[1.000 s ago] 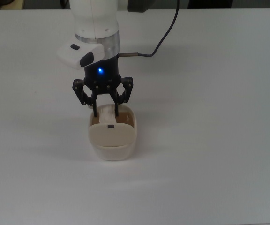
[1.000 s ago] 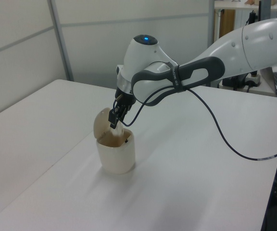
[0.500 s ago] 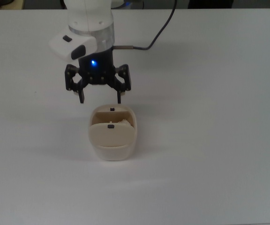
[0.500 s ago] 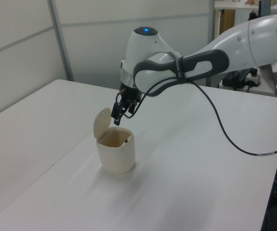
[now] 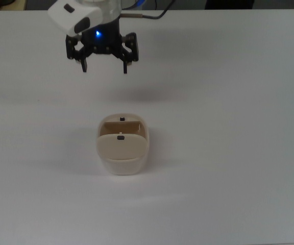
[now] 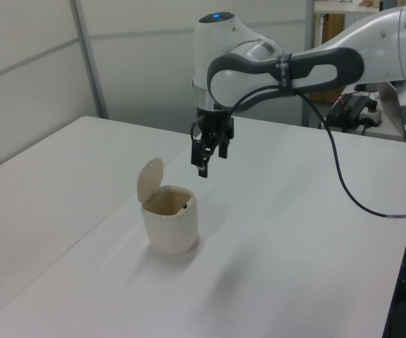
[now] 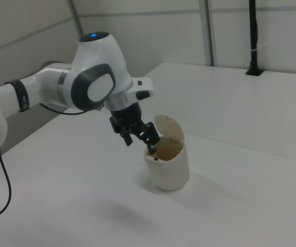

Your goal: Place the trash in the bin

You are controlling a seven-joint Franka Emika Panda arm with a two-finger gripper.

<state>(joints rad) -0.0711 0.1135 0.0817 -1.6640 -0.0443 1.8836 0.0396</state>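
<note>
Gripper (image 5: pixel 104 68) empty, fingers spread, above table beyond bin (image 5: pixel 122 154). Trash unseen; judged light, soft, pinchable anywhere.

I count one bin (image 5: pixel 122 145) on one white table (image 5: pixel 228 127), its one flap lid (image 6: pixel 149 181) tipped up, with two small dark marks (image 5: pixel 120 137) on top. One arm (image 6: pixel 316 63) hangs over the table with one gripper (image 5: pixel 104 66), two fingers (image 5: pixel 125 65) on it, and one black cable (image 6: pixel 344 183) trailing.
</note>
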